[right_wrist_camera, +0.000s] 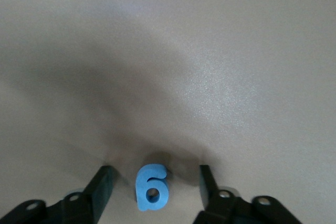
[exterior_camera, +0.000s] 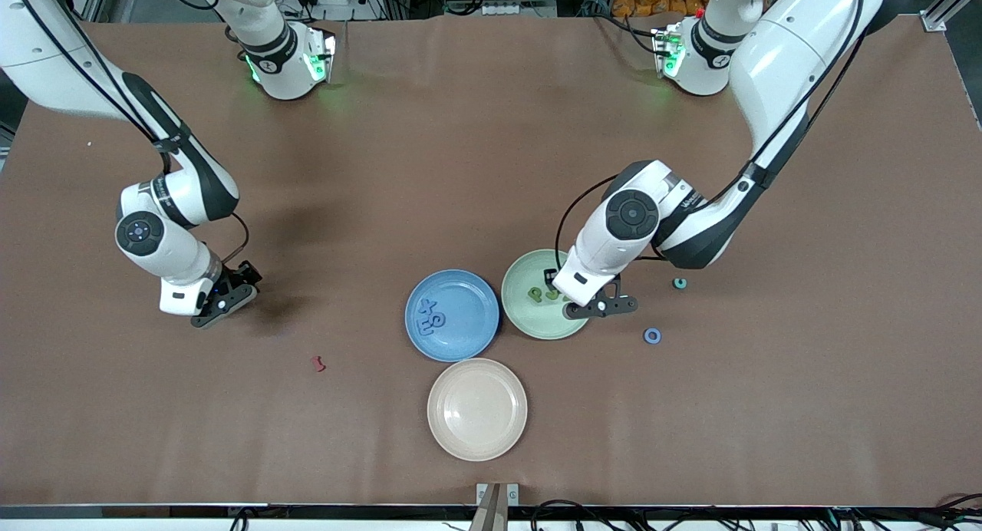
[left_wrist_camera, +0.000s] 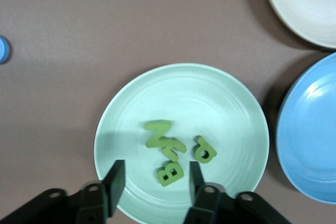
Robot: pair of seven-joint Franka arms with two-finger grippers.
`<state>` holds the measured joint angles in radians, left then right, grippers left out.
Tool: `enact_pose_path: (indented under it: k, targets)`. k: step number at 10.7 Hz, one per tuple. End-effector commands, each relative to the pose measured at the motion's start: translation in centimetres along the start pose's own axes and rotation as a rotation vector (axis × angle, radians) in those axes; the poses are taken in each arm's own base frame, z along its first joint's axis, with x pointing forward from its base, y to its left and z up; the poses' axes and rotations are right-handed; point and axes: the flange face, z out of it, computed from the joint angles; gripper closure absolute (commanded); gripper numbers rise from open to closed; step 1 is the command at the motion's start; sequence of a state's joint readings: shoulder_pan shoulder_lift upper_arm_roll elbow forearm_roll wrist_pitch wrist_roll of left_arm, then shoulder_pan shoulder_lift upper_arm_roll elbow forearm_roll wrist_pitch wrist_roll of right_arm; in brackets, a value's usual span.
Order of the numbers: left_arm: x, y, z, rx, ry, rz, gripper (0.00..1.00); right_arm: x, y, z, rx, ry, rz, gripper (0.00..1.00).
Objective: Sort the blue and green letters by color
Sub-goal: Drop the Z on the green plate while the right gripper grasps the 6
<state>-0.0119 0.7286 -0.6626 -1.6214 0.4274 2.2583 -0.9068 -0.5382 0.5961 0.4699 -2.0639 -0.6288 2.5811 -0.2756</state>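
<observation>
Left gripper (left_wrist_camera: 155,179) sits over the green plate (exterior_camera: 529,324), near its rim toward the left arm's end. Fingers (left_wrist_camera: 115,179) are spread with a green "B" (left_wrist_camera: 169,173) lying flat between them, gaps on both sides, nothing held. Three more green letters (left_wrist_camera: 163,139) and (left_wrist_camera: 205,149) lie on the same plate, clustered just beside the B; the rest of the plate floor is bare.

Right gripper (right_wrist_camera: 155,182) is low over the table (exterior_camera: 460,170) toward the right arm's end, well apart from the plates. Fingers (right_wrist_camera: 102,184) are partly open, straddling a blue "6" (right_wrist_camera: 151,187) that lies flat on the table; small gaps each side, no contact visible.

Blue plate (exterior_camera: 453,281) nearly touches the green plate's edge at the green plate's 9 o'clock; blue letters (exterior_camera: 430,318) lie in its part toward the right arm. Cream plate (exterior_camera: 477,408) sits at the blue plate's 6 o'clock, rims close.

Loose on the table: blue ring (exterior_camera: 652,336) at the green plate's 4 o'clock, a small teal ring (exterior_camera: 680,283) at its 3 o'clock, both just clear of the left arm. Dark red piece (exterior_camera: 317,363) lies at the blue plate's 8 o'clock, open table all round.
</observation>
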Motion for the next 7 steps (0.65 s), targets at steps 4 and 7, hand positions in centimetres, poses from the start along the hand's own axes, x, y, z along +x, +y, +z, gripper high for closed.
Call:
enact_pose_path:
  k: [4, 7]
  targets:
    - [4.5, -3.6, -13.9, 0.032, 0.273, 0.082, 0.00, -0.2, -0.1, 0.0, -0.001, 0.005, -0.010, 1.00]
    - [5.3, -7.7, -21.0, 0.101, 0.343, 0.022, 0.00, 2.6, -2.5, -1.3, 0.001, 0.029, 0.058, 1.00]
